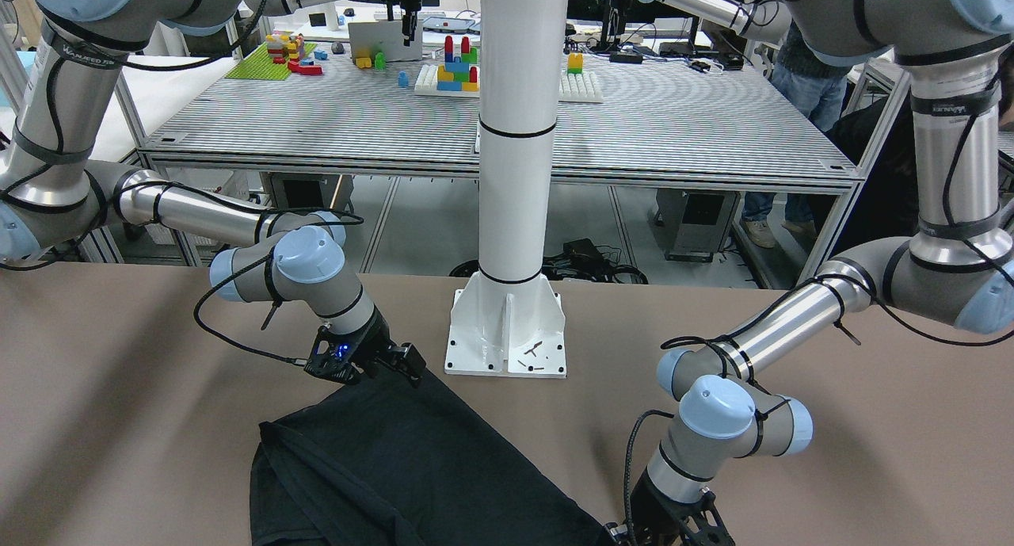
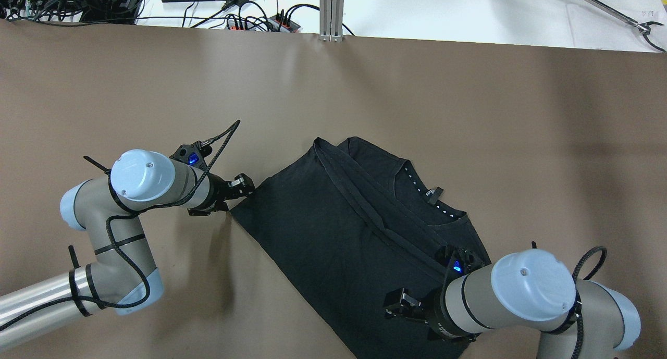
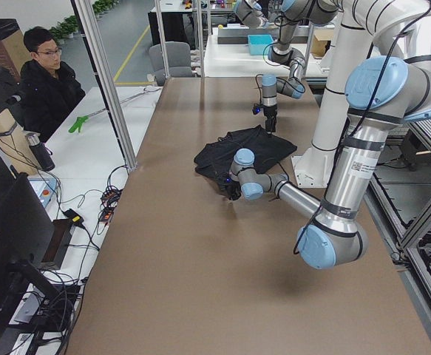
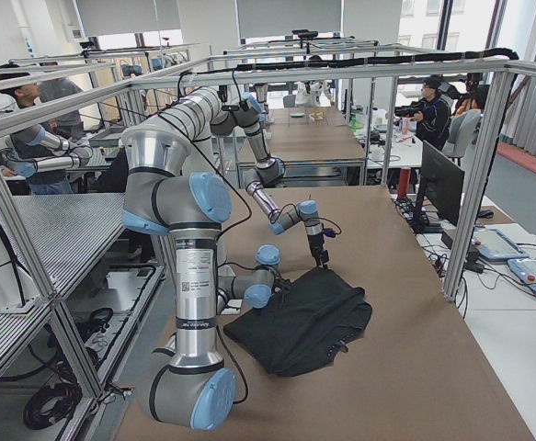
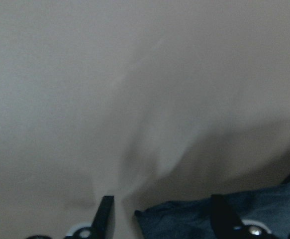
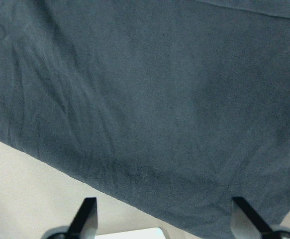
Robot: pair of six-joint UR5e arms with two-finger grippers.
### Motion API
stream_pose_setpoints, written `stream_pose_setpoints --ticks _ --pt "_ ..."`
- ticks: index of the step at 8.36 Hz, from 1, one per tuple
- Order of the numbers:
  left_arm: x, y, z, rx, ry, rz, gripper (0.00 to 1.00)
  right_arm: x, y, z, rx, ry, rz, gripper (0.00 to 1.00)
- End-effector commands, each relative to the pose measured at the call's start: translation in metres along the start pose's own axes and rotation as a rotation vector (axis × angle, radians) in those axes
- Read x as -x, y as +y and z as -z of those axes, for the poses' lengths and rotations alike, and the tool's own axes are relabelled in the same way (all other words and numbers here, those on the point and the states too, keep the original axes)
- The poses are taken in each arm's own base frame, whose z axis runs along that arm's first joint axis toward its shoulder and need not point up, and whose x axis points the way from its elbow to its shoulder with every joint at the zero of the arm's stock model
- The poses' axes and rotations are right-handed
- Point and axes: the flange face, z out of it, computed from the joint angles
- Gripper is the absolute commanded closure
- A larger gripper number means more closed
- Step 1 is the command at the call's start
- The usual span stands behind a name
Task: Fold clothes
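The clothes are one black garment (image 2: 344, 234) lying flat and part-folded on the brown table (image 2: 469, 114), with white dots along its collar (image 2: 417, 184). It also shows in the front-facing view (image 1: 396, 459). My left gripper (image 2: 248, 185) is low at the garment's left corner. In the left wrist view it (image 5: 162, 214) is open, with the fabric corner (image 5: 184, 219) between the fingers. My right gripper (image 2: 401, 302) hovers over the garment's near part. In the right wrist view it (image 6: 164, 216) is open wide and empty above the cloth (image 6: 145, 99).
The white post base (image 1: 507, 324) stands at the table's robot side, close to the right gripper (image 1: 412, 364). Cables and power strips (image 2: 234, 15) lie beyond the far edge. An operator (image 3: 49, 81) sits at a desk beside the table.
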Motion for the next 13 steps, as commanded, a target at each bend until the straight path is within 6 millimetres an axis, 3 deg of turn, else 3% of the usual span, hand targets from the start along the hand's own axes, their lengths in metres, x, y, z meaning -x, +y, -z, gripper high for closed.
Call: stream_pose_setpoints --ticks 1,5,7,9,11,12,13 --pt "0.006 0.015 -0.005 0.02 -0.008 -0.015 0.29 0.002 -0.001 0.0 -0.033 -0.009 0.003 0.06" --pt "0.006 0.017 -0.009 0.023 -0.014 -0.017 0.42 0.003 -0.001 0.002 -0.035 -0.014 -0.004 0.06" --pt "0.004 0.017 -0.009 0.025 -0.012 -0.016 0.75 0.004 0.0 0.007 -0.036 -0.024 -0.005 0.06" --pt "0.004 0.018 -0.009 0.025 -0.011 -0.015 1.0 0.004 -0.003 0.01 -0.041 -0.028 -0.009 0.06" --pt "0.001 0.011 -0.001 0.024 0.0 -0.013 1.0 0.003 -0.005 0.009 -0.044 -0.025 -0.012 0.06" --pt "-0.001 -0.004 0.008 0.01 0.006 -0.015 1.0 0.004 -0.005 0.01 -0.046 -0.027 -0.013 0.06" --pt "0.002 -0.034 0.022 0.014 0.004 -0.025 1.0 0.003 -0.007 0.009 -0.056 -0.025 -0.021 0.06"
